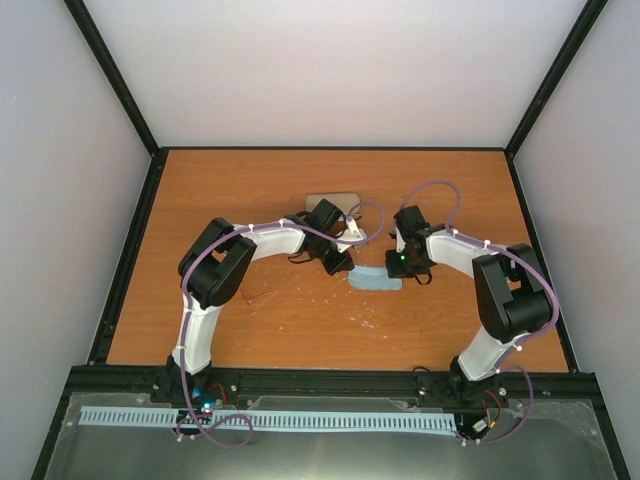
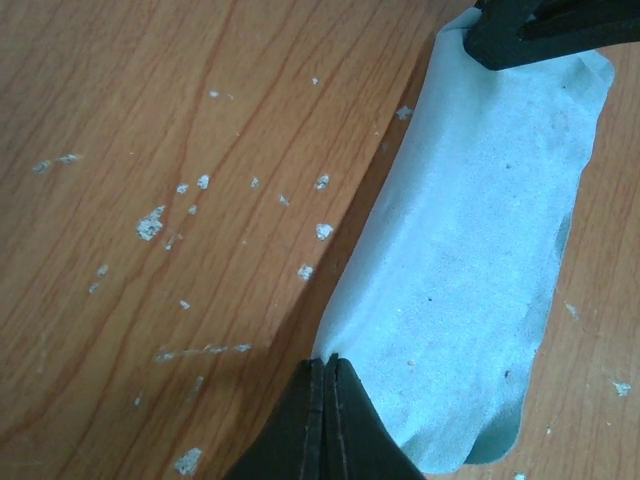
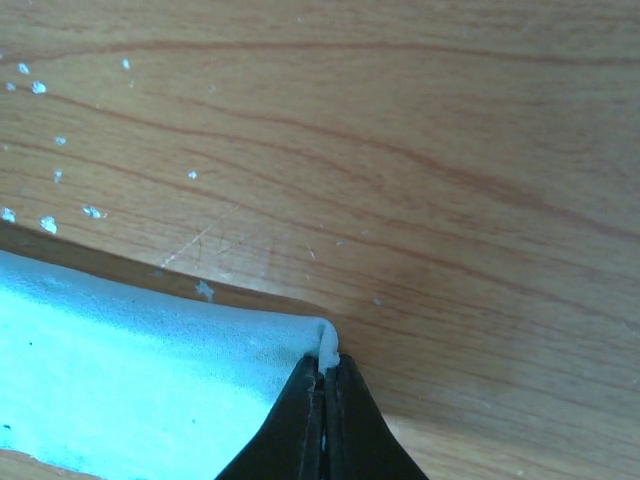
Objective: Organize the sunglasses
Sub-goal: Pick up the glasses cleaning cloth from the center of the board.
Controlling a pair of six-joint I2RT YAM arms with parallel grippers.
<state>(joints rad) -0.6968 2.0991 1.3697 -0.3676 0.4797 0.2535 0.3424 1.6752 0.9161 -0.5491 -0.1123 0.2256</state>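
The cloth [image 2: 480, 250] is pinched at both ends.
The left gripper [image 2: 325, 365] and right gripper [image 3: 325, 365] each press together on one short edge.

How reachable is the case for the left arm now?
Probably not yet: the left end effector is shut on the cloth, as is the right end effector. The case lies just beyond its wrist.

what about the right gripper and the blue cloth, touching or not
Touching. The right wrist view shows the right gripper shut on a corner of the cloth, with a sliver of fabric pinched up between its closed fingertips.
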